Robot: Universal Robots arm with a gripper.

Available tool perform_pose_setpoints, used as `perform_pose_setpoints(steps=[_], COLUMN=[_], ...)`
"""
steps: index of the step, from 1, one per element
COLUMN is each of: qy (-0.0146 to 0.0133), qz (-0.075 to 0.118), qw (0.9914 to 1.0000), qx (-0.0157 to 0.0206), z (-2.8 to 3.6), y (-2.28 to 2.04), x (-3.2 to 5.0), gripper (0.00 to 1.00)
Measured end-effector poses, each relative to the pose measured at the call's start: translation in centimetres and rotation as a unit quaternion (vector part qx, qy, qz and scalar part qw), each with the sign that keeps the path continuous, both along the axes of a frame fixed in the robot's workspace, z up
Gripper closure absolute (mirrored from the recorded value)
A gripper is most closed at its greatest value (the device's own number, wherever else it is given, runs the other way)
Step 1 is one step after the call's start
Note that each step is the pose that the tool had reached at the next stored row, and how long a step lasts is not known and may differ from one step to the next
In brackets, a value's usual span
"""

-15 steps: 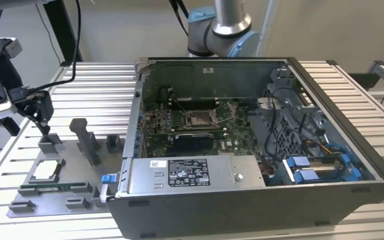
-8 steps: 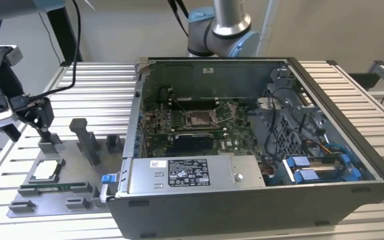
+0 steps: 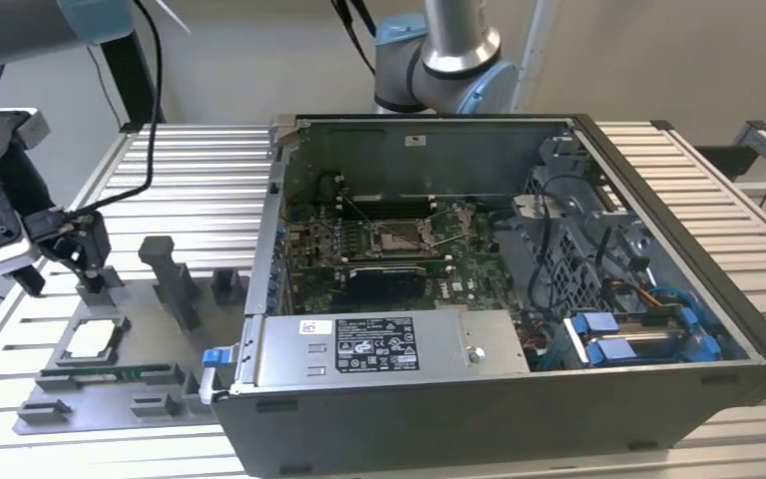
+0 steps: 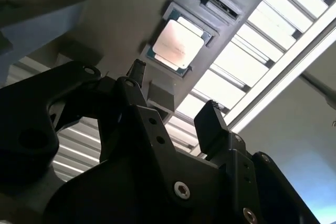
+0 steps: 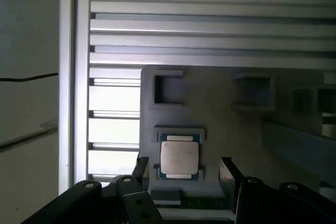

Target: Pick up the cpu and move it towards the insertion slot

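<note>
The cpu (image 3: 95,339) is a small flat square chip with a silvery top. It lies in a recess of a grey holder plate (image 3: 40,409) on the exterior view's left, and both wrist views show the cpu (image 4: 177,44) (image 5: 179,158) too. My gripper (image 3: 60,279) hangs above it, open, with nothing between its dark fingers (image 5: 229,172). In both wrist views the gripper (image 4: 173,98) (image 5: 184,174) straddles the chip from a height without touching it. The insertion slot (image 3: 401,237), with a shiny metal frame, sits on the motherboard inside the open computer case (image 3: 517,394).
A long green memory stick (image 3: 108,374) lies on the holder plate in front of the cpu. Grey upright posts (image 3: 171,279) stand on the plate between my gripper and the case wall. A second arm's base (image 3: 439,60) stands behind the case. Everything rests on a slatted metal table (image 3: 196,170).
</note>
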State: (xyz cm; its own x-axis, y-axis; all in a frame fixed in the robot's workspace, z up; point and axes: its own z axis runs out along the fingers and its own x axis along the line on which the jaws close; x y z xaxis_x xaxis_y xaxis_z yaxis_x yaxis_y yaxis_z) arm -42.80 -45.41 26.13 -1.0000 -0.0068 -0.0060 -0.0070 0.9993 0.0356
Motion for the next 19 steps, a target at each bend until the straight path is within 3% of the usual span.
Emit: perform_pose_setpoints(steps=[19], qy=[-0.0010], qz=[0.000], qw=[1.00000], qx=[0.0000], z=[-3.45], y=[-0.50], x=[-0.06], gripper=[0.00])
